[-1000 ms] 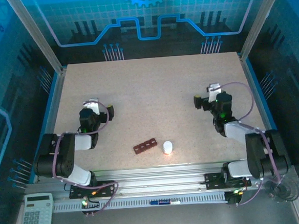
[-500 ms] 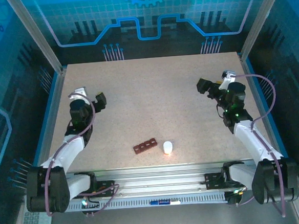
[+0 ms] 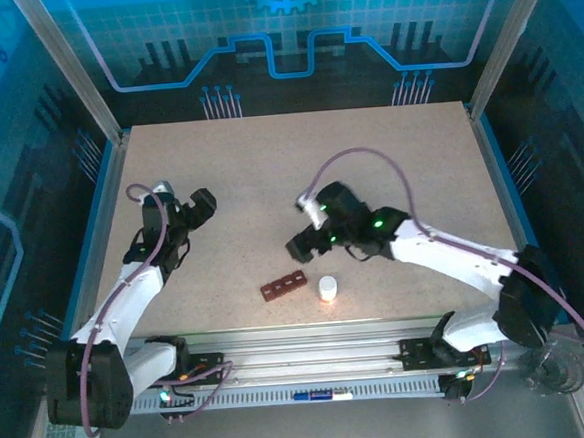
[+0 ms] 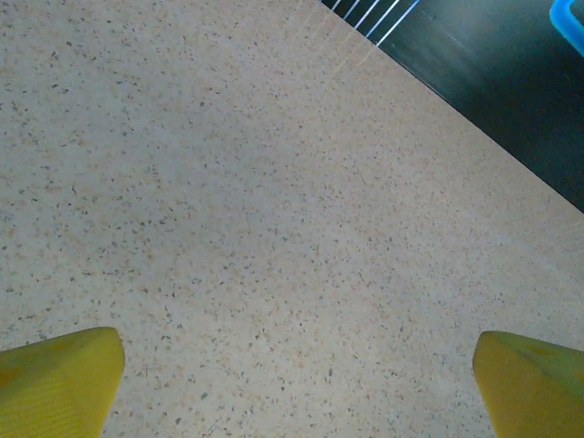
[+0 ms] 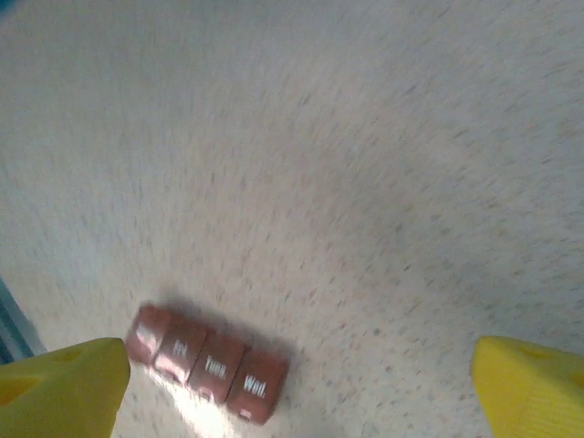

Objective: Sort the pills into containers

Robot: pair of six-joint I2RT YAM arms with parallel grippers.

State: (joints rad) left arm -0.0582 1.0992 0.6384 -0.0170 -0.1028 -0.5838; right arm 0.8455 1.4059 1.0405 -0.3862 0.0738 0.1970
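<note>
Sorting not begun: containers [image 3: 285,285] lower centre, bottle [image 3: 328,289] near, untouched; left gripper [image 4: 297,379] and right gripper [image 5: 297,383] spread, empty.

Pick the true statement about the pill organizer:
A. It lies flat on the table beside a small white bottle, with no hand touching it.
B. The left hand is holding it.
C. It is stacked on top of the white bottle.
A: the pill organizer lies flat on the table next to the white bottle, and the open right hand is apart from it.

Containers [image 5: 206,363] — motion-blurred, right wrist view
</note>
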